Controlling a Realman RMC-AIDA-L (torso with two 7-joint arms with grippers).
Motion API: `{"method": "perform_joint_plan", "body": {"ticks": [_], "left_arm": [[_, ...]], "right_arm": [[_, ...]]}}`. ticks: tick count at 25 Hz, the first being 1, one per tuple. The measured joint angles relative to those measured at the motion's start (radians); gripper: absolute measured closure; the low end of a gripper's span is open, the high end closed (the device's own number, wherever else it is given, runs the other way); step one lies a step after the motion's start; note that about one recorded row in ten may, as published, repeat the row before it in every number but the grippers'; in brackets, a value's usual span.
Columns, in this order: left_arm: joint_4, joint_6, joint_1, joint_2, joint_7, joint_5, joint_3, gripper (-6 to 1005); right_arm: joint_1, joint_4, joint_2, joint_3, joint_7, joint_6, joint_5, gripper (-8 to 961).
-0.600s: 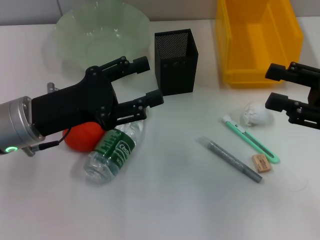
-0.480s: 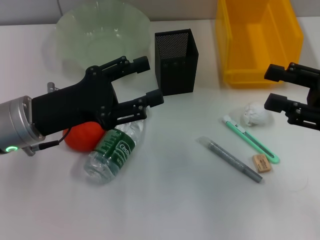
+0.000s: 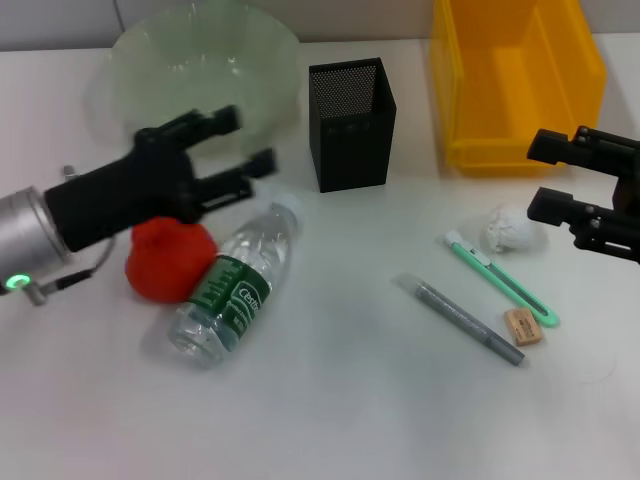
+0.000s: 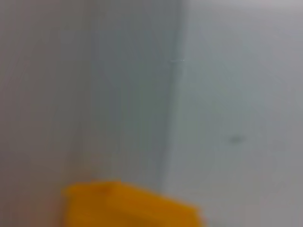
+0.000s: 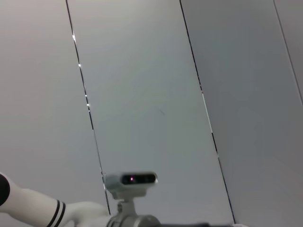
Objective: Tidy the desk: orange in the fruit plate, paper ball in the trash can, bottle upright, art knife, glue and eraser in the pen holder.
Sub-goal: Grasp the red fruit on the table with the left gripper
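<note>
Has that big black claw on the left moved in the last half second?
Yes. The left gripper has swung toward the robot's left and back, away from the black pen holder, uncovering the bottle.

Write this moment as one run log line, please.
left gripper: open, above orange | right gripper: open, beside paper ball | bottle: lying | pen holder: empty

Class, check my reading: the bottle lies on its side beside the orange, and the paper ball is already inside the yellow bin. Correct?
One error: the head view shows the paper ball on the table in front of the yellow bin, not inside it. The bottle does lie on its side beside the orange.
</note>
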Motion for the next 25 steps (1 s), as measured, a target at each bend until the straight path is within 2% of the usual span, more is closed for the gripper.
{"method": "perform_joint_plan", "body": {"ticks": [1,2,4,8,11,16,25], "left_arm": [[0.000,-0.086,0.019,0.013,-0.031,0.003,-0.005,238],[0.000,-0.086,0.019,0.013,-0.031,0.003,-0.005,239],[-0.001,-0.140,0.045,0.028,-0.052,0.005,-0.007,241],[-0.004,-0.153,0.106,0.054,-0.069,0.002,-0.014,246],[-0.016,-0.151,0.135,0.064,-0.087,0.005,-0.014,249],[-0.044,-0.170,0.167,0.063,-0.087,0.005,-0.012,255],[-0.053,-0.210,0.147,0.055,-0.113,0.007,0.029,266]], "right_arm": [[0.001,0.000,0.000,-0.001,0.000,0.000,0.000,294],[0.001,0.000,0.000,-0.001,0.000,0.000,0.000,293],[0.001,0.000,0.000,-0.001,0.000,0.000,0.000,293],[0.001,0.000,0.000,0.001,0.000,0.000,0.000,293],[0.004,-0.001,0.000,-0.003,0.000,0.000,0.000,293],[0.009,-0.002,0.002,-0.005,-0.001,0.000,0.000,293],[0.019,-0.002,0.008,-0.005,-0.001,0.001,0.002,293]]}}
